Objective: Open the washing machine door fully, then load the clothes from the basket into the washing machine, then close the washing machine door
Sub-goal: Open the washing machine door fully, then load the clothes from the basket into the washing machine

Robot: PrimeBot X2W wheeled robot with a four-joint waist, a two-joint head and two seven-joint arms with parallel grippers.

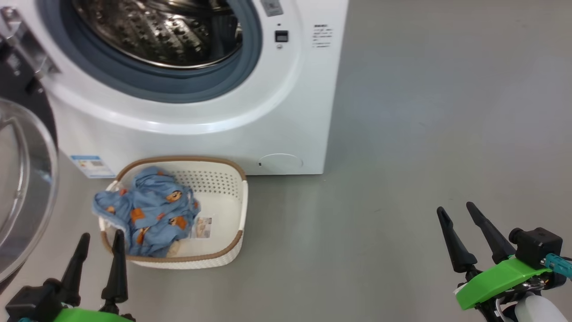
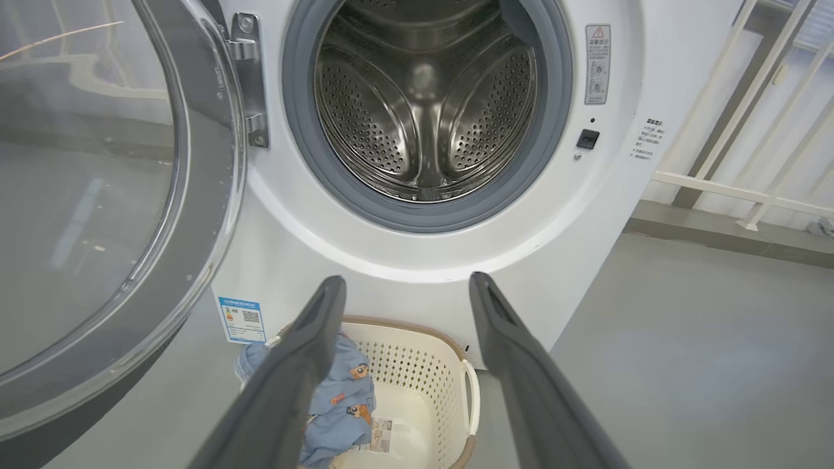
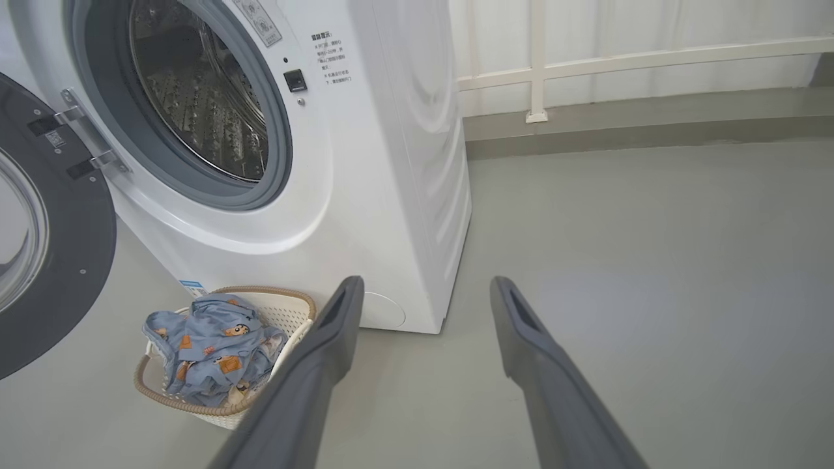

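Lower left of the head view: left gripper (image 1: 100, 236) released, fingers spread with nothing between them, tips near the basket (image 1: 245, 197). Lower right: right gripper (image 1: 456, 209) likewise spread and empty over grey floor (image 1: 402, 179). Basket cream, perforated, brown rim, just in front of the washing machine (image 1: 286, 112). Clothes (image 1: 152, 210) light blue with orange-brown bears, heaped in its left half and spilling over the rim. Washing machine door (image 1: 27, 188) swung open at the left edge, clear glass bowl in a black ring. Perforated steel drum (image 2: 427, 111) exposed.

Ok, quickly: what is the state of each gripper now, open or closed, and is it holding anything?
The left gripper is open, holding nothing.
The right gripper is open, holding nothing.
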